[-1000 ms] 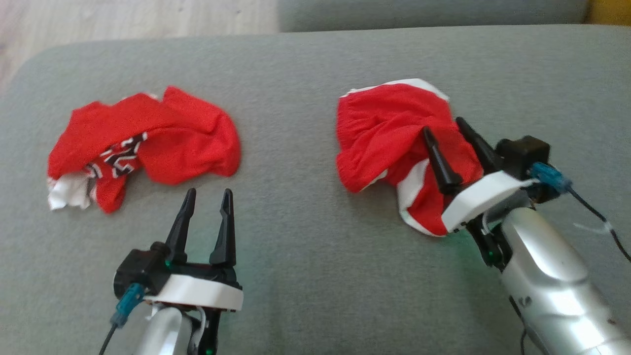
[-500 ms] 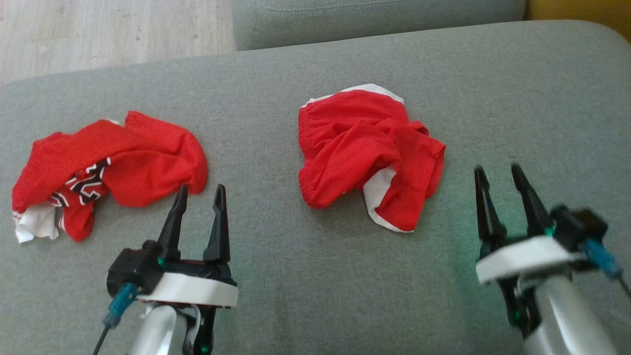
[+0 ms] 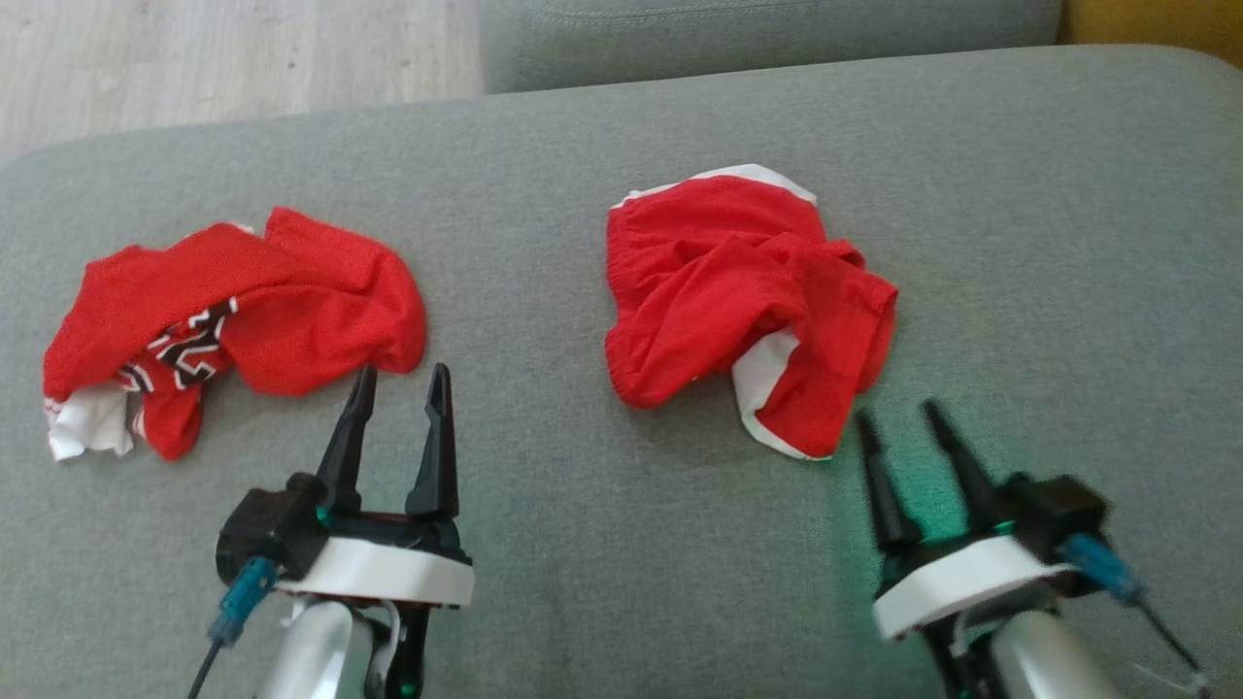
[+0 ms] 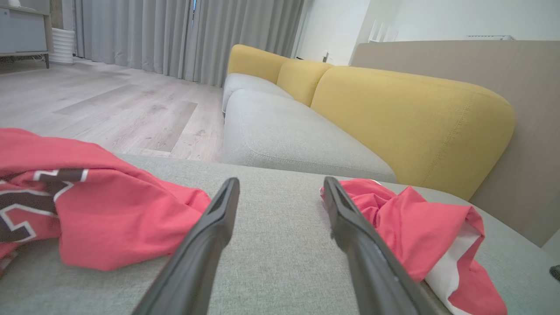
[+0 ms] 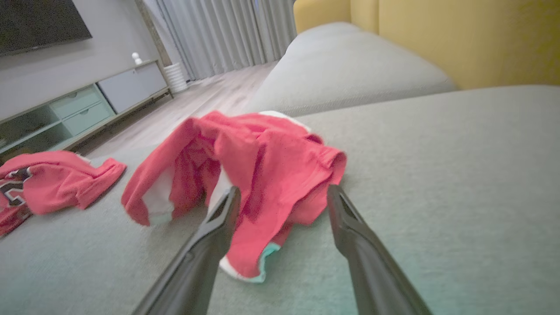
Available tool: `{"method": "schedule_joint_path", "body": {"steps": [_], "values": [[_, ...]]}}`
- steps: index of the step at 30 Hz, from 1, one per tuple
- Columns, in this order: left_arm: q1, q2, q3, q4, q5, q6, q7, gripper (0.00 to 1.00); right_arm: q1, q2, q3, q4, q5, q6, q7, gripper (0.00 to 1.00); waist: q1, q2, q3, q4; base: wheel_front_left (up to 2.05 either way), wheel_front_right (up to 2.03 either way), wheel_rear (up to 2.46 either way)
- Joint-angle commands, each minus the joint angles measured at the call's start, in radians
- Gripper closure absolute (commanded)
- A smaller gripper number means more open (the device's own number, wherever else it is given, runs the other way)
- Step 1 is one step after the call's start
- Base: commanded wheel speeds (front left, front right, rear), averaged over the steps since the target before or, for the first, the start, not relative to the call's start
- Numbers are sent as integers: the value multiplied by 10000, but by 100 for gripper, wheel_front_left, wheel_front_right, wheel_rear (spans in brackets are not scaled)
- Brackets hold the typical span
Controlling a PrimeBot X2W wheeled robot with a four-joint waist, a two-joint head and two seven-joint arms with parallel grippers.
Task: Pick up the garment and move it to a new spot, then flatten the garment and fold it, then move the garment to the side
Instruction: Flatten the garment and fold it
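Left gripper (image 3: 404, 371) and right gripper (image 3: 897, 412) hang empty, fingers apart. The red garment (image 3: 738, 301) lies crumpled just beside the right one. The right wrist view takes in a dark TV (image 5: 39, 22).

Red garment (image 3: 723, 291), white trim, crumpled and unfolded. Lies right of centre on the grey sofa cushion (image 3: 602, 544).

right pincer (image 3: 896, 413) blurred | jersey (image 4: 87, 218) cut by left edge | lettering (image 3: 189, 351) partly folded away
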Motion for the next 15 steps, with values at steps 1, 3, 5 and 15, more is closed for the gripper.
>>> {"method": "schedule_joint_path", "body": {"steps": [1,3,5,15], "values": [[-216,37,206,-330,-43,15,-51,0,-213,-57,380,-194,42,46,67,0,0,0,43,64,0,0,0],[-228,37,184,-314,-46,15,-51,0,-268,-257,753,39,-3,46,308,0,0,0,104,146,0,0,0],[-245,37,168,-290,-55,15,-51,0,-376,-409,1078,306,-87,46,488,0,0,0,159,235,0,0,0],[-354,37,40,-202,-122,15,-51,0,-1188,-296,1641,1872,-403,46,435,0,0,0,356,607,0,0,0]]}}
